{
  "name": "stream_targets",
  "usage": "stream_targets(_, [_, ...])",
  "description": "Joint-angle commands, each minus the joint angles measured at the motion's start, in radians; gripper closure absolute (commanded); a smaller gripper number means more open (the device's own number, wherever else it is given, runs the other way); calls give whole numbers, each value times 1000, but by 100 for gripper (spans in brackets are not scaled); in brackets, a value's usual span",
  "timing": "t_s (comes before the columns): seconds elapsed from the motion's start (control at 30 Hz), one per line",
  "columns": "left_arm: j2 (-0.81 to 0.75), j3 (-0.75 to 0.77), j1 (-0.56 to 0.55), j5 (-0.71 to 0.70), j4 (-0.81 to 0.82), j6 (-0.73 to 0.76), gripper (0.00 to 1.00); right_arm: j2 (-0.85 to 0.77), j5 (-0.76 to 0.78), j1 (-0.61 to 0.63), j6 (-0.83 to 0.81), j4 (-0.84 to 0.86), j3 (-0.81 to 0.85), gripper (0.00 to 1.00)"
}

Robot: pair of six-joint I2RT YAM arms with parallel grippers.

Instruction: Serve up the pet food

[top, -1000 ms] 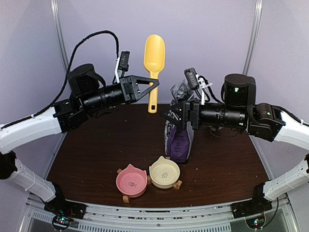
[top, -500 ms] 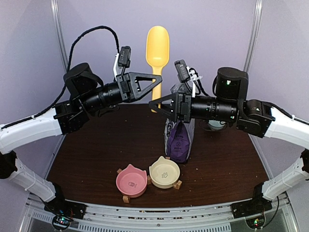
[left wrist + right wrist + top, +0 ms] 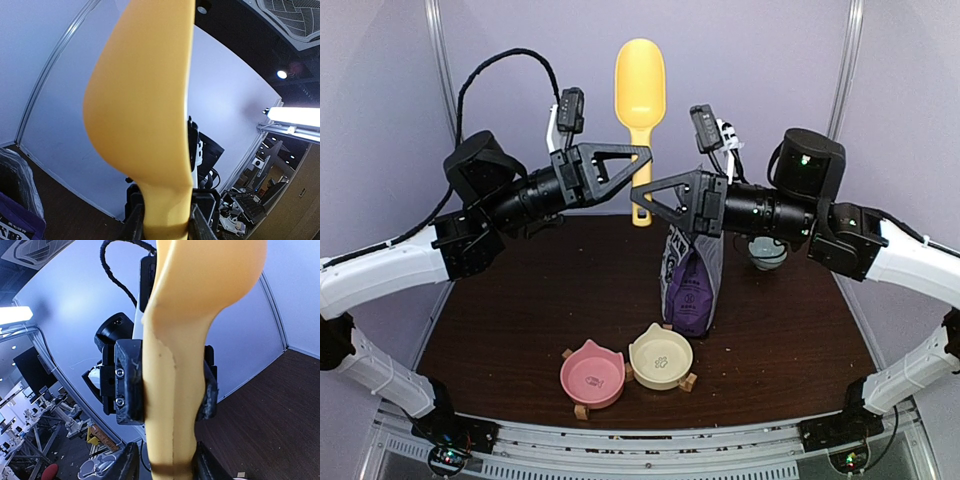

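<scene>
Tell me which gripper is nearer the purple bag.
Right. The right gripper sits low on the scoop handle, just above the bag; the left gripper grips that handle higher up, farther away.

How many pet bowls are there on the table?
2: the pink bowl at the front, and the cream bowl just to its right. More may be hidden from view.

Pale lilac walls (image 3: 760, 60) with metal corner posts (image 3: 442, 70) enclose the dark brown table (image 3: 520, 320); a bright strip light (image 3: 295, 117) glows beyond.
</scene>
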Motion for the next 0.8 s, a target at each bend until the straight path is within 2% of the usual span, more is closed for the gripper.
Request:
stream_targets(0.0, [-24, -9, -4, 29, 80, -7, 83, 12, -61, -6, 33, 79, -2, 63])
stream_targets(0.23, [-22, -10, -4, 39, 85, -9, 83, 36, -85, -6, 37, 56, 19, 63])
stream_targets(0.57, [-26, -31, -4, 19, 99, -15, 81, 16, -76, -6, 26, 55, -1, 82])
stream_targets(0.63, [-27, -35, -4, 15, 106, -15, 75, 12, -75, -6, 23, 54, -4, 84])
stream_targets(0.77, [-36, -38, -3, 7, 88, -4, 51, 2, -58, -6, 7, 21, -7, 88])
